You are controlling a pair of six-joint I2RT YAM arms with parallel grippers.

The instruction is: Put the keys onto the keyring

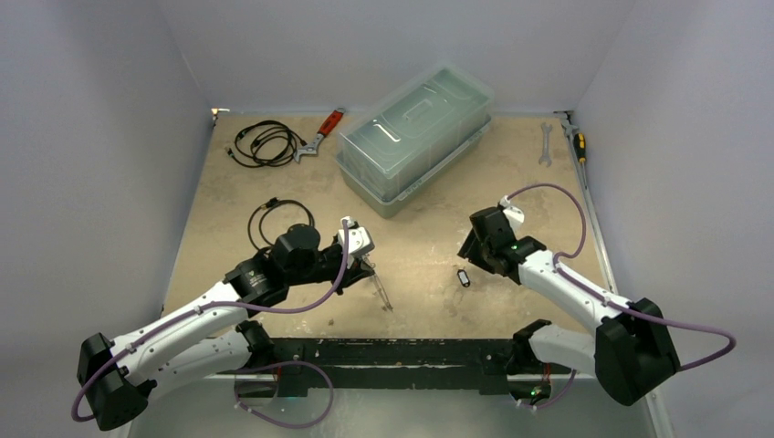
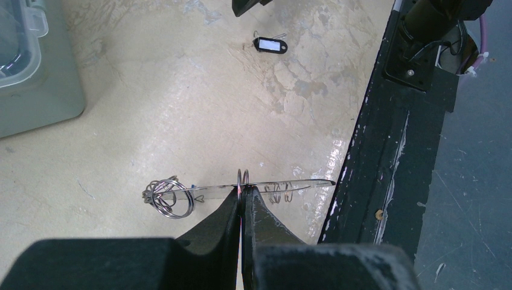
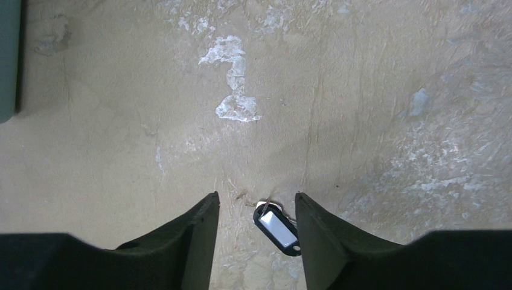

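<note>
The black, tapered left fingers (image 2: 232,208) pinch the thin silvery wire keyring (image 2: 290,183), seen edge-on, small coils at one end. The right fingers (image 3: 205,220) are spread above the glossy black, white-labelled key tag (image 3: 276,228) on the scuffed sandy table (image 3: 121,121)

The thin silver metal hoop (image 2: 284,183) shines. The small black plastic tag (image 3: 276,226) looks smooth and glossy. The tan table top (image 1: 429,265) is rough, matt and scratched.
</note>
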